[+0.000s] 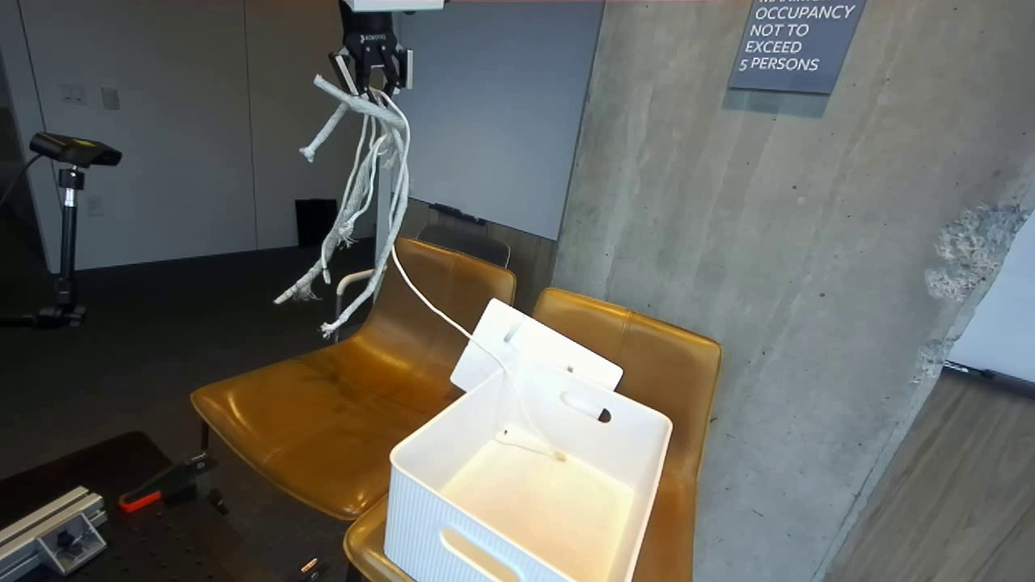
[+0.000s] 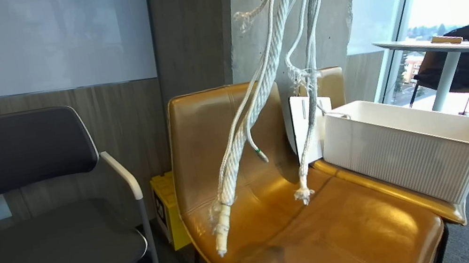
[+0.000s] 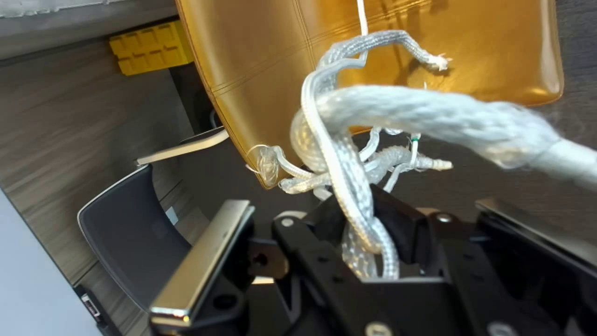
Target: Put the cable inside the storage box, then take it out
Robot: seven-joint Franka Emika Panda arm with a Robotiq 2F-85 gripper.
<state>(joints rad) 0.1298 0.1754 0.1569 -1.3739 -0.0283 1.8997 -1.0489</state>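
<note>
Clearly I have most of the cable (image 3: 350, 172) up in the air, outside the storage box (image 1: 416, 517): the claw (image 1: 378, 90) is pinching it, and in my wrist view cords pass between the two black fingers (image 3: 394, 212). It hangs as a loose bunch of thick and thin white cords, some frayed at the ends.

The storage box sits open on a tan chair (image 1: 679, 356), and in an exterior view I can look down into it. One thin strand (image 1: 441, 315) slants from the bunch, crosses the rim at a far corner and runs down the inside; cord lies on the pale floor, with a tan spot (image 1: 558, 456) on it too small for me to make out. That much of the cable is in the box. A handle slot (image 1: 477, 556) is cut in the ribbed wall nearest that camera, and another slot (image 1: 604, 415) in the wall across from it. In an exterior view the long ribbed side (image 2: 404, 150) hides the floor from me, though I can see the strand at the rim.

A flat white panel (image 1: 538, 339) stands just beside the box; whether they touch, I cannot tell. Next to it is a second tan chair (image 2: 227, 142), with the hanging cords in front of it. Low beside that chair stands a yellow box (image 2: 173, 208); what it holds is hidden from me
</note>
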